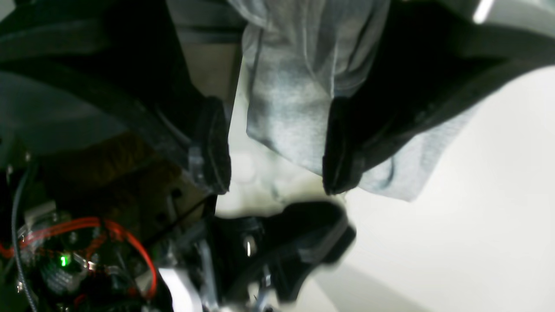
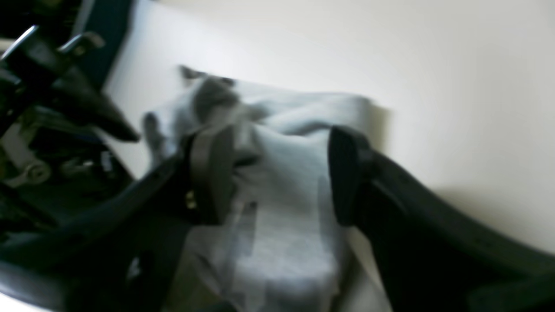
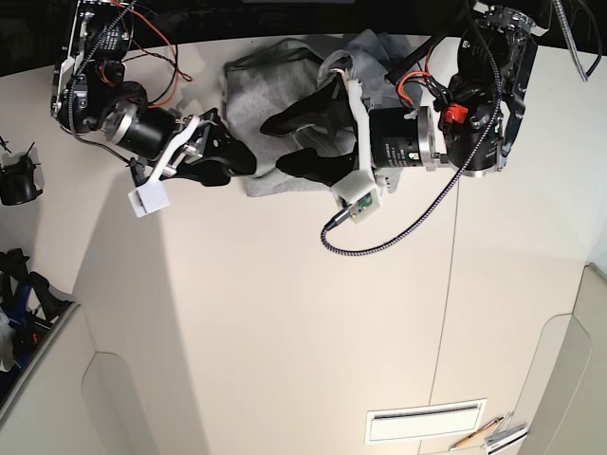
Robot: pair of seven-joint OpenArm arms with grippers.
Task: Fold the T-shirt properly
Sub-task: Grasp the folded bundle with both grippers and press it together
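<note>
The heather-grey T-shirt (image 3: 285, 90) lies bunched in a crumpled heap at the far edge of the white table (image 3: 285, 313). My left gripper (image 3: 283, 144) comes in from the right, its jaws wide apart over the shirt's near edge. In the left wrist view the gripper (image 1: 277, 186) is open, with the shirt (image 1: 290, 108) lying on the table beyond the fingers (image 1: 212, 143). My right gripper (image 3: 237, 152) reaches in from the left to the shirt's left edge. In the right wrist view the gripper (image 2: 279, 138) is open astride a fold of the shirt (image 2: 286, 195).
A braided cable (image 3: 379, 239) loops from the left arm over the table. The two grippers are close together at the shirt. A slot (image 3: 427, 422) and a pencil (image 3: 479, 436) lie near the front right. A dark object (image 3: 17, 178) sits at the left edge.
</note>
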